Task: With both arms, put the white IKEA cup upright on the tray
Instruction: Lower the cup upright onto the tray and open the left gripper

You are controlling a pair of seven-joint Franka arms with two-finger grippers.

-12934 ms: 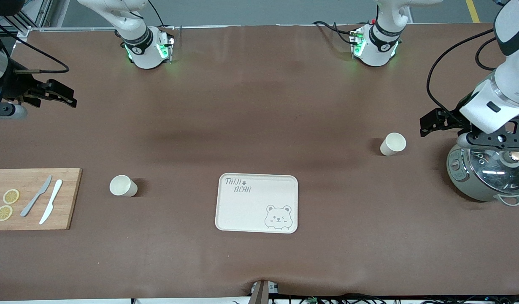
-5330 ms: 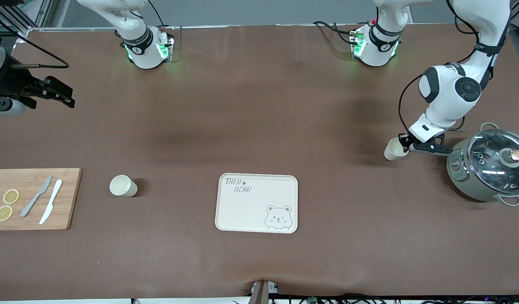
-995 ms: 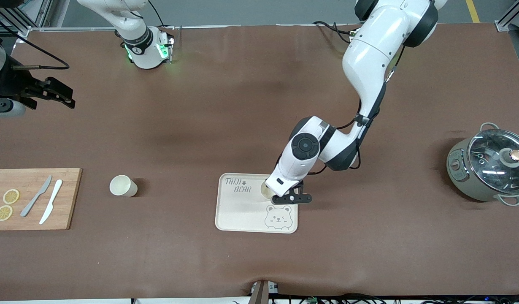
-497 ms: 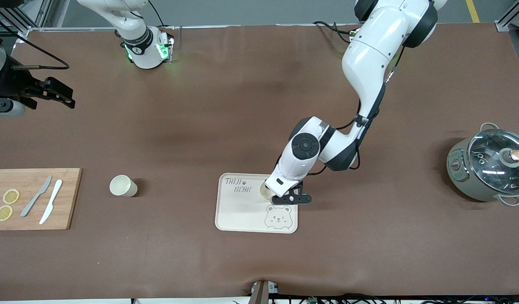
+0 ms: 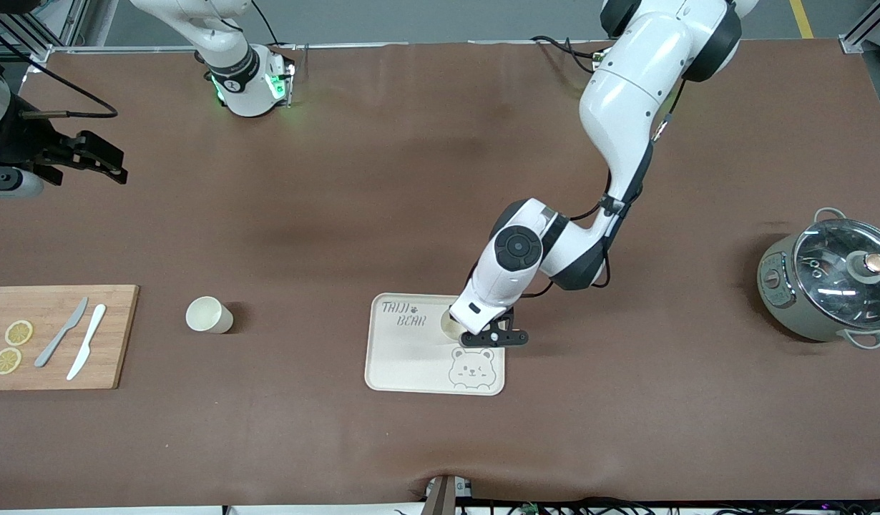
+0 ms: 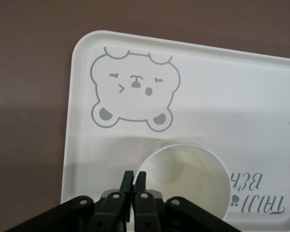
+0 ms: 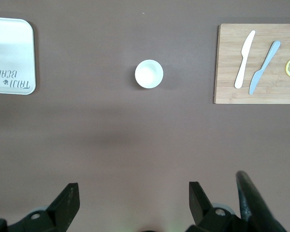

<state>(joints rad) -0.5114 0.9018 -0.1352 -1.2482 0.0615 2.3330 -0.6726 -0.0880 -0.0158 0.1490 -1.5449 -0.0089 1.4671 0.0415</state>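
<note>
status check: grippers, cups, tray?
Left gripper shut on cup rim, cup upright on tray. Right gripper open, waiting at its table end. Second cup on table, untouched.

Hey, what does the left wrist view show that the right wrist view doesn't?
Only the left wrist view: the left tool shut on the rim of the cup on the tray, and the bear face.
Only the right wrist view: the open right tool, the second cup, the cutting board with knives and lemon slices.
Both: the tray and its lettering.
</note>
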